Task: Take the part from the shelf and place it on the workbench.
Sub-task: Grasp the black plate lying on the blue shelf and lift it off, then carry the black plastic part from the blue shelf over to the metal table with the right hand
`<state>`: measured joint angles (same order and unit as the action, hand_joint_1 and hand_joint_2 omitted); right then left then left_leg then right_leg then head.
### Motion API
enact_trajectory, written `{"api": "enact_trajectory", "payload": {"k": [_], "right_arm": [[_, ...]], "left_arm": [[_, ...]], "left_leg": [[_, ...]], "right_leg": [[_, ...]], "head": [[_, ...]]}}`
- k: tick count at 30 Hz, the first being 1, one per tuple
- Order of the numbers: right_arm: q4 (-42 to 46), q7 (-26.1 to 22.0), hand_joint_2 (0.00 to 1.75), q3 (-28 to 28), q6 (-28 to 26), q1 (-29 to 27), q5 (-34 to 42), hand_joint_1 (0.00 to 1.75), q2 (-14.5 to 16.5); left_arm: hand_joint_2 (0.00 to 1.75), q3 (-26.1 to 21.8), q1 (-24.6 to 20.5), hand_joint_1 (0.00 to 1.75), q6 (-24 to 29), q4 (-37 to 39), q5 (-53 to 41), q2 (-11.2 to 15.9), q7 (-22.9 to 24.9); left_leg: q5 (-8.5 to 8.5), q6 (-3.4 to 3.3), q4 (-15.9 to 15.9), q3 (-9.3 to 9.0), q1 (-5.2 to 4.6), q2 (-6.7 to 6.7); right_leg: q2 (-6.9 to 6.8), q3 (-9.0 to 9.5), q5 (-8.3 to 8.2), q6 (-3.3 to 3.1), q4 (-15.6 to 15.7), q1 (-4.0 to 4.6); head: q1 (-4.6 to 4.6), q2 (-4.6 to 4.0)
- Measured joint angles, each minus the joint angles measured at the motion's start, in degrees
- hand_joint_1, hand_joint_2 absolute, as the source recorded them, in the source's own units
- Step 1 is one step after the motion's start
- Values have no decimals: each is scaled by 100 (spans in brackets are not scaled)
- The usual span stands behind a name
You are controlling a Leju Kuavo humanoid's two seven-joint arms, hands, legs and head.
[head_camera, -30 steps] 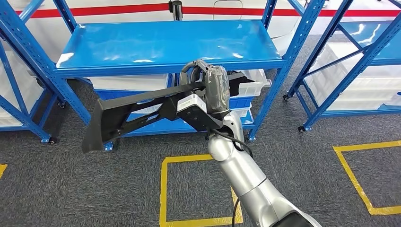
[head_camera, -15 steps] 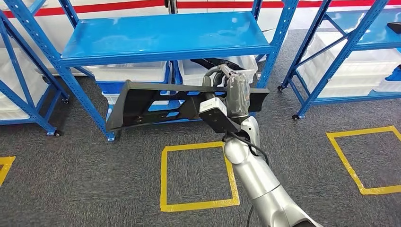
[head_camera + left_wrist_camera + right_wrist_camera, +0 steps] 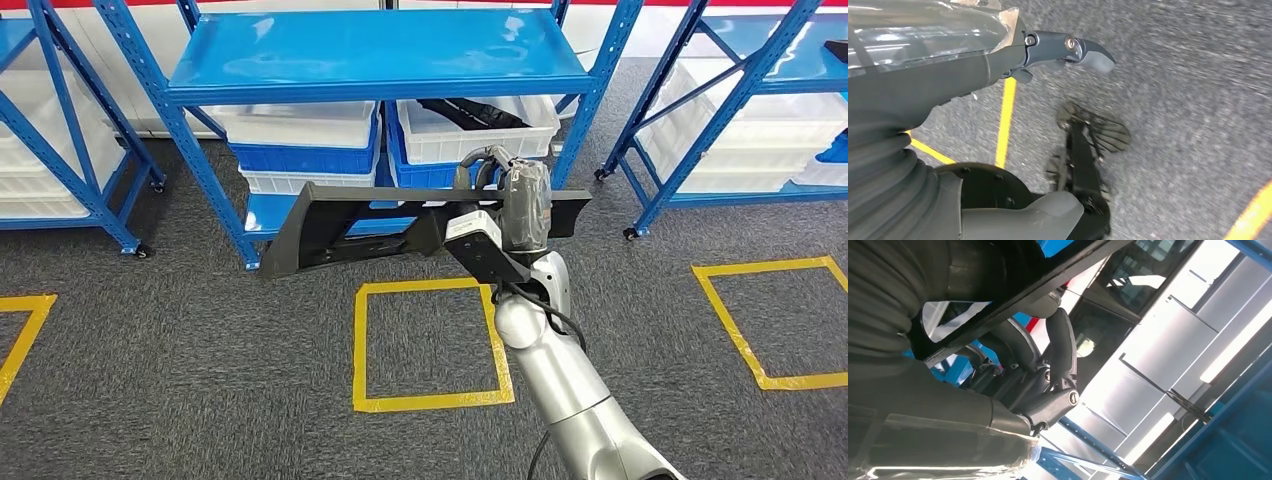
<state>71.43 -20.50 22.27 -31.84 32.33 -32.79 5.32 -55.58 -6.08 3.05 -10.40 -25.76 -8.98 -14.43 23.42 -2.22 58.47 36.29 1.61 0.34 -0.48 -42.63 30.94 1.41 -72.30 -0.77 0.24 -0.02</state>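
Because the part [image 3: 400,220] is long and flat, the robot's right hand [image 3: 510,205] grips it near one end and carries it level, out in front of its body and above the grey floor [image 3: 200,380]. Most of its length sticks out toward the robot's left, so the far end hangs unsupported; holding it high likely keeps it off the blue shelf [image 3: 380,55] behind it. It touches neither the shelf nor the floor. In the right wrist view, the fingers [image 3: 1060,347] curl tightly around the part's dark edge.

The left hand [image 3: 1063,50] hangs low by the floor. Its fingers are loosely spread and hold nothing.

The part is a matte black panel, like a moulded plastic trim piece: a broad angled flap at its free end, a narrower bar running across, and open cut-outs between ribs. A white label near the grip is on the robot's wrist device, not on the panel. No workbench is in sight, so I judge the carry is only under way.
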Motion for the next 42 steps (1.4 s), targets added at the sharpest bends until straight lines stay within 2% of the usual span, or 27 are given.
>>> {"api": "enact_trajectory", "payload": {"k": [2,4,5,7,9,10,11,12,14,15,16,17,18,20,22,24,26,27,29,31,32,33,35,36,38,40,42], "right_arm": [[0,2,175,-18,0,-32,-2,175,-33],[3,3,175,-28,-1,-42,-8,175,-50],[9,12,175,-31,-3,-39,-20,175,-52],[24,45,175,-40,-15,-43,-63,175,-59],[31,95,175,-51,-23,-56,-109,175,-71],[32,119,175,-56,-19,-59,-131,175,-74],[34,143,175,-57,-4,-65,-154,175,-72],[36,173,175,-57,24,-70,-186,175,-65],[39,238,175,-57,118,-73,-266,175,-30],[34,268,175,-56,178,-72,-307,175,-2],[23,292,175,-56,242,-66,-341,175,36],[7,311,175,-56,303,-52,-368,175,78],[-16,320,175,-55,364,-22,-388,175,128],[-66,326,175,-54,460,88,-408,175,246],[-128,327,175,-43,534,238,-415,175,372],[-198,330,175,-27,588,361,-417,175,478],[-258,331,175,-19,614,441,-417,175,536],[-286,323,175,-17,620,474,-417,175,547],[-344,298,175,-13,625,520,-415,175,558],[-417,269,175,-12,628,533,-411,175,567],[-457,255,175,-11,629,533,-409,175,575],[-498,239,175,-11,630,536,-406,175,589],[-563,217,175,-10,632,560,-399,175,633],[-589,209,175,-8,634,581,-397,175,664],[-627,203,175,-6,636,616,-395,175,711],[-667,201,175,-6,638,625,-392,175,745],[-707,198,175,-8,639,639,-391,175,788]], "left_arm": [[175,0,0,0,1,0,-12,-4,0],[175,1,-3,0,1,0,-16,-9,0],[175,2,-6,0,6,-1,-18,-11,0],[175,3,-13,0,29,-3,-22,-13,2],[175,4,-12,0,56,-4,-21,-15,9],[175,4,-11,0,66,-5,-18,-15,18],[175,3,-9,0,74,-6,-3,-16,32],[175,2,-9,0,83,-8,25,-16,48],[175,-11,-16,0,93,-11,113,-15,84],[175,-24,-22,0,96,-13,163,-13,98],[175,-40,-30,0,97,-15,213,-10,110],[175,-59,-38,0,97,-20,255,-7,119],[175,-82,-49,0,96,-27,299,-4,121],[175,-145,-80,0,96,-50,367,13,122],[175,-204,-105,0,94,-72,412,33,118],[175,-246,-110,0,93,-85,443,41,114],[175,-289,-113,0,87,-89,464,41,91],[175,-311,-115,0,78,-91,469,38,53],[175,-345,-119,0,67,-94,476,37,-27],[175,-375,-116,0,90,-95,488,37,-53],[175,-393,-114,0,103,-94,500,37,-53],[175,-418,-113,0,112,-94,514,37,-52],[175,-464,-113,0,116,-96,538,41,-52],[175,-481,-112,0,116,-99,545,45,-52],[175,-497,-107,0,116,-104,555,54,-52],[175,-502,-98,0,115,-105,565,55,-52],[175,-517,-93,0,109,-104,578,57,-52]], "left_leg": [[-161,22,8,204,-1,3],[-311,67,16,373,1,3],[-378,101,20,440,-5,1],[-512,178,1,492,-17,1],[-640,256,-65,490,-13,-2],[-632,286,-66,513,-1,-7],[-508,309,0,560,11,-12],[-275,325,177,635,20,-18],[339,348,863,829,21,-28],[537,359,1240,898,19,-31],[615,361,1511,906,17,-32],[594,347,1601,820,12,-32],[503,313,1447,602,-1,-33],[413,196,704,-22,-49,-32],[430,104,156,-398,-119,-23],[374,41,35,-422,-172,-17],[236,-31,-74,-393,-147,1],[158,-60,-124,-353,-123,11],[31,-80,-164,-218,-95,19],[-76,-44,-162,-64,-72,22],[-131,-13,-158,7,-50,25],[-185,27,-152,74,-21,28],[-275,121,-127,191,29,32],[-316,175,-110,242,39,32],[-392,263,-89,296,30,31],[-458,330,-104,303,49,30],[-340,369,27,374,89,26]], "right_leg": [[5,158,37,100,-257,-2],[8,727,-97,181,290,-9],[13,1073,-76,169,741,0],[39,1425,8,75,1308,43],[60,1383,-22,-46,1378,67],[52,1350,-72,-108,1384,48],[42,1312,-138,-182,1388,29],[31,1261,-215,-248,1393,12],[23,1123,-361,-328,1386,33],[23,1037,-430,-338,1381,54],[24,952,-495,-342,1377,77],[25,871,-555,-343,1374,100],[28,798,-613,-340,1373,123],[29,692,-715,-319,1370,153],[12,646,-796,-268,1376,143],[-10,634,-872,-193,1400,123],[-7,571,-831,-152,1338,134],[5,488,-696,-160,1186,139],[27,245,-257,-186,564,96],[31,88,16,-115,-109,19],[30,124,15,-38,-234,-19],[29,274,-64,56,-132,-59],[27,829,-203,207,608,-127],[35,1090,-198,225,986,-118],[49,1297,-107,176,1350,-74],[52,1253,-125,64,1355,-59],[49,1224,-181,-77,1356,-75]], "head": [[1,0],[0,0],[2,0],[7,0],[24,0],[36,0],[27,0],[18,0],[4,0],[0,0],[-1,0],[-1,0],[-1,0],[3,0],[8,0],[-12,0],[-34,0],[-26,0],[-12,0],[-7,0],[-7,0],[-6,0],[1,0],[8,0],[10,0],[-4,0],[-14,0]]}}
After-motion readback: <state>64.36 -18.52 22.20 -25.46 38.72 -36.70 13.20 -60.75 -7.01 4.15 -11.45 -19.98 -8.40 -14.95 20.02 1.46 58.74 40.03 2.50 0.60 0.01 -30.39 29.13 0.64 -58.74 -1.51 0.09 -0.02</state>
